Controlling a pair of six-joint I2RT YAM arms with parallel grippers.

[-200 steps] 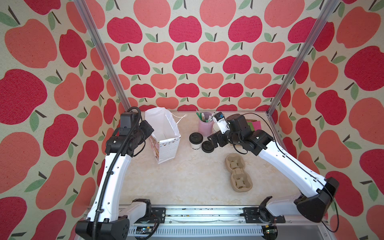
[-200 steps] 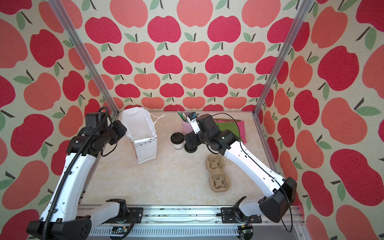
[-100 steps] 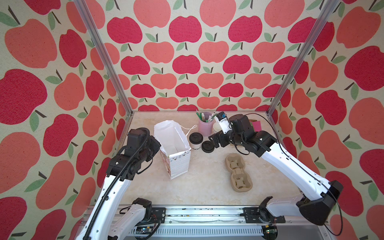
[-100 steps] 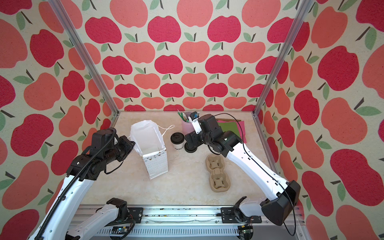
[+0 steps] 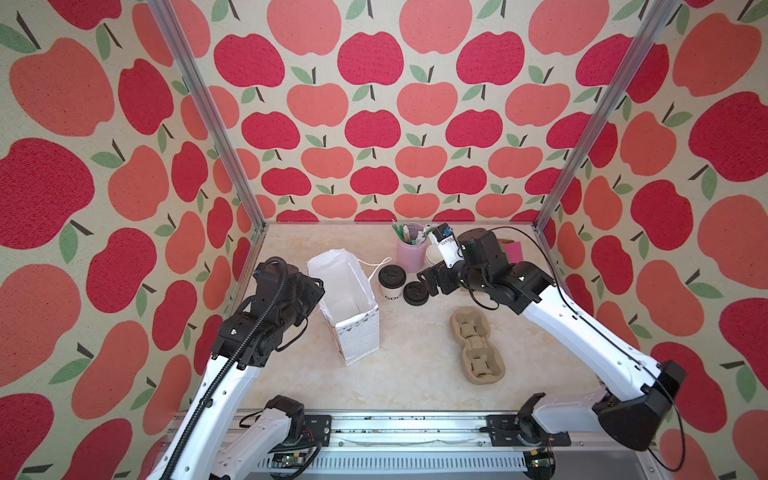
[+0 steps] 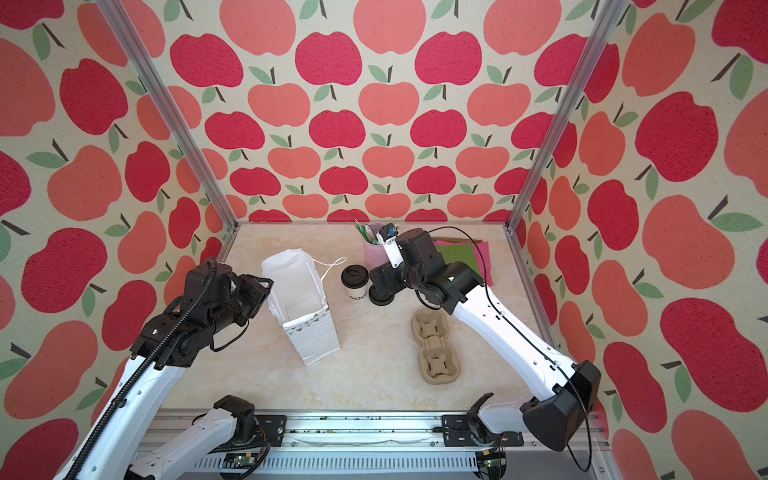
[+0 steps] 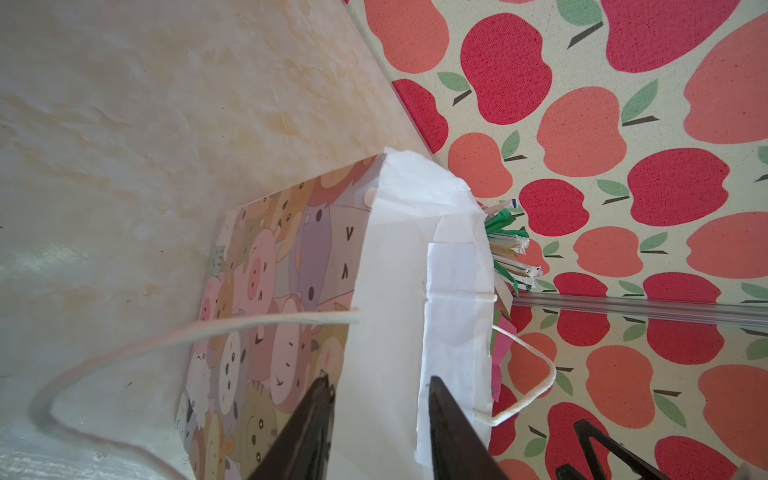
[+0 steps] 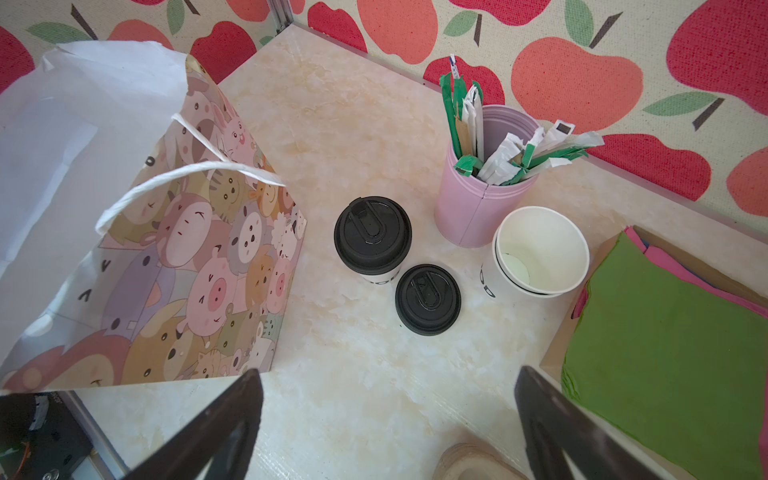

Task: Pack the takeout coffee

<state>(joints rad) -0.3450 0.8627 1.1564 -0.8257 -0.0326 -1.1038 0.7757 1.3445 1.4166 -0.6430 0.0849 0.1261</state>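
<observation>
The takeout coffee is a white cup with a black lid, upright just right of the paper bag. The bag stands open, its mouth up. My left gripper is at the bag's left rim, its jaws parted with the white wall between them. My right gripper hangs wide open and empty just right of the cup, above bare table.
A second black lid sits beside the cup. Behind are stacked open white cups, a pink holder of stirrers, and green and pink napkins. A tan pulp carrier lies at front right.
The left arm pulled the bag from the back left toward the front and centre, next to the cup. Its jaws, shut before, have now parted. The right arm has barely moved.
</observation>
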